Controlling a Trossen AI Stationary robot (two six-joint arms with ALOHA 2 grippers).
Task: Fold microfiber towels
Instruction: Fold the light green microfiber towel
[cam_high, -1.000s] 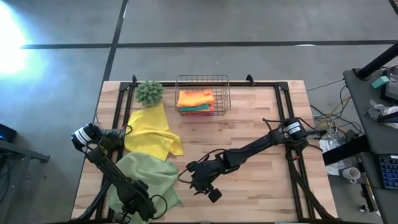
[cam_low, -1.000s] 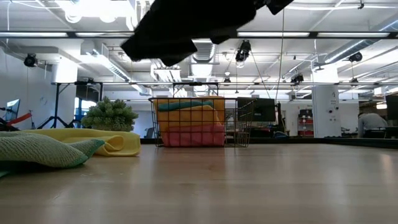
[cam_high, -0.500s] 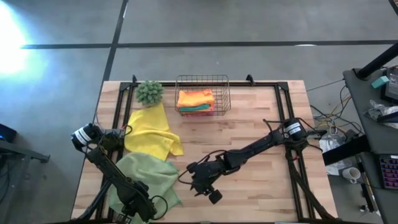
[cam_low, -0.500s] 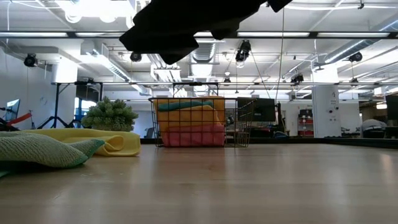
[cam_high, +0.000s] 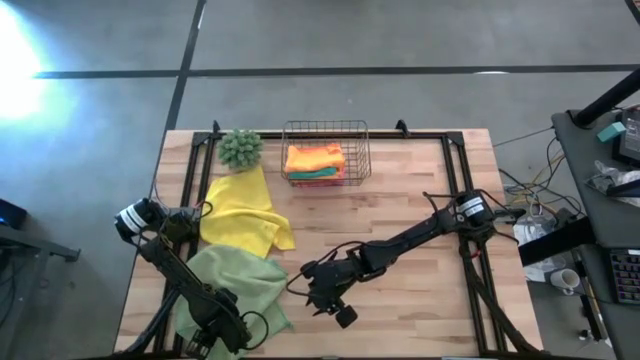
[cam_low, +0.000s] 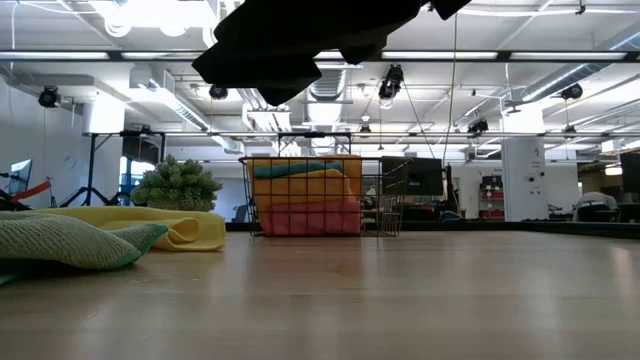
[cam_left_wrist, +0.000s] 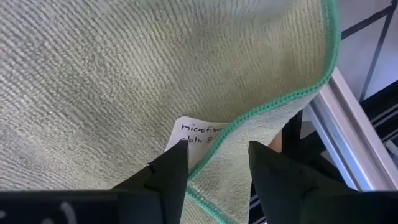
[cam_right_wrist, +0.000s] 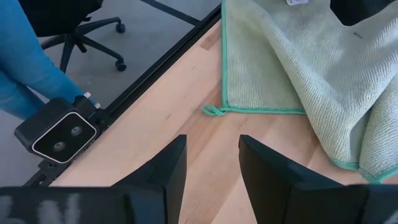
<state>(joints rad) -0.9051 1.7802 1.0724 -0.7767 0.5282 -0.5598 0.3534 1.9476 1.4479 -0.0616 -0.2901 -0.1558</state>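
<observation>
**Even light, one hot corner**

Ceiling lights (cam_low: 150, 12) in the low view flare white. Seen from above, glare washes the floor (cam_high: 25, 70) beyond the table's (cam_high: 400, 200) left corner. The arm (cam_low: 300, 40) overhead reads as a black, blurred silhouette (backlit).

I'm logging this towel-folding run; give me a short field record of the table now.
sage towel: pale sage green microfiber towel rumpled at the table's front left
left gripper: open over its teal-stitched edge and white tag
right gripper: open above bare wood beside it
yellow towel: behind
basket: dark wire basket, holding folded towels
</observation>
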